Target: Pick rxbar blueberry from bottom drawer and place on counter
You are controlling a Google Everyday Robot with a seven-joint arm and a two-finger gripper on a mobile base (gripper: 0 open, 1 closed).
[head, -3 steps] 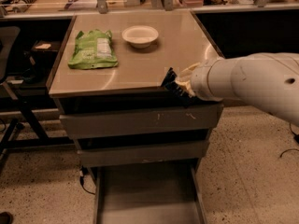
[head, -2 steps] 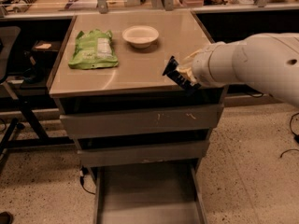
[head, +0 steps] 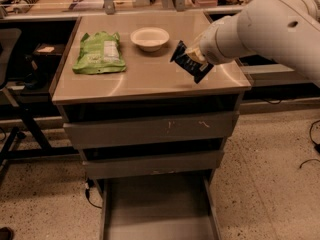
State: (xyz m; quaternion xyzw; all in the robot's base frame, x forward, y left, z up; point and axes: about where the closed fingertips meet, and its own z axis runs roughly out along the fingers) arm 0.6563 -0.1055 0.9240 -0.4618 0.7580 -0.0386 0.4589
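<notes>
Camera view, and the gripper (head: 195, 57) sits right of centre, clamped on the rxbar blueberry (head: 184, 64), which hangs tilted over the right part of the counter (head: 150, 81). I can't tell whether its lower corner is touching the glossy top. The bottom drawer (head: 155, 211) gapes open at the lower centre, floor bare. The danger from here is a release at this slant: the bar could skid on that slick surface towards the near right edge and drop off. The white bowl (head: 150, 38) stands just to the upper left of the bar, so drifting that way could nudge it. The green bag (head: 98, 59) lies well apart at the left, and nothing blocks the spot below.
</notes>
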